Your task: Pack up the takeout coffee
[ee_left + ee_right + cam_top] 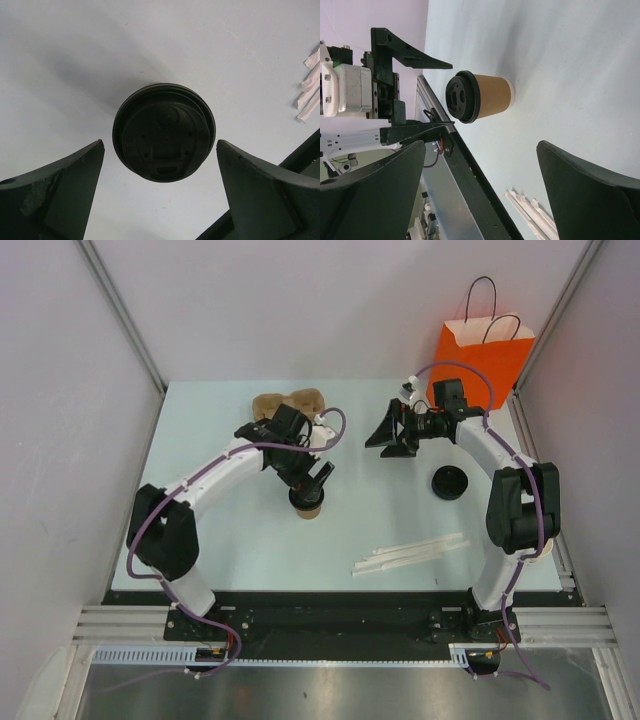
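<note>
One takeout coffee (307,504) upright mid-table, left gripper (314,480) over it, fingers apart, no contact. Right gripper (380,445) spread wide. One orange bag (483,358) in far-right corner; one loose lid (450,483) and four wrapped sticks (410,555) right of the cup.

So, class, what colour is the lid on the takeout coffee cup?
The lid is black; the left wrist view shows it best.

From above, the left pincer (311,486) covers most of the takeout coffee (308,510).
</note>
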### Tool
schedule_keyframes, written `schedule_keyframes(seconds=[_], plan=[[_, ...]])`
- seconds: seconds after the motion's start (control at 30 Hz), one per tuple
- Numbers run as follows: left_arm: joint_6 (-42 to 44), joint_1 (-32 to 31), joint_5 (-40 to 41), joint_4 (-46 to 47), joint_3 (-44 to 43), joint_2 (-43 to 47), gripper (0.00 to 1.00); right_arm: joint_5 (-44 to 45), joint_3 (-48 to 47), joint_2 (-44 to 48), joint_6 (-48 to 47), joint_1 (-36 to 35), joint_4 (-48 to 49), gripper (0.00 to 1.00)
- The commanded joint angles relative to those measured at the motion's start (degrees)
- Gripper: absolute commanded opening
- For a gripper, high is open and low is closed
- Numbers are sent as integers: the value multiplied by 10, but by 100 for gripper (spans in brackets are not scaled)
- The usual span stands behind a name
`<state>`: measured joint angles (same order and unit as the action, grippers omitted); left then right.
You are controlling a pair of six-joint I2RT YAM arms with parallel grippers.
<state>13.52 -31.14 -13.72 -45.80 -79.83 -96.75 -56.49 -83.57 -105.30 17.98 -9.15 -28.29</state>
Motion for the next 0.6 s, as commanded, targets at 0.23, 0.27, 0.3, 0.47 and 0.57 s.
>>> schedule_keyframes(seconds=[0.23,0.27,0.3,0.47,0.57], plan=[[-8,9,-27,8,-20,-22,100,-16,2,16,2,3,15,100],[-8,10,-28,11,-19,-24,99,-16,2,14,2,3,15,100],[-8,10,-27,12,-18,-25,99,-16,2,14,3,2,16,100],[-9,10,-20,21,-14,-35,99,-16,2,13,3,3,16,100],[-6,10,-18,22,-13,-42,97,-16,2,13,3,3,17,100]])
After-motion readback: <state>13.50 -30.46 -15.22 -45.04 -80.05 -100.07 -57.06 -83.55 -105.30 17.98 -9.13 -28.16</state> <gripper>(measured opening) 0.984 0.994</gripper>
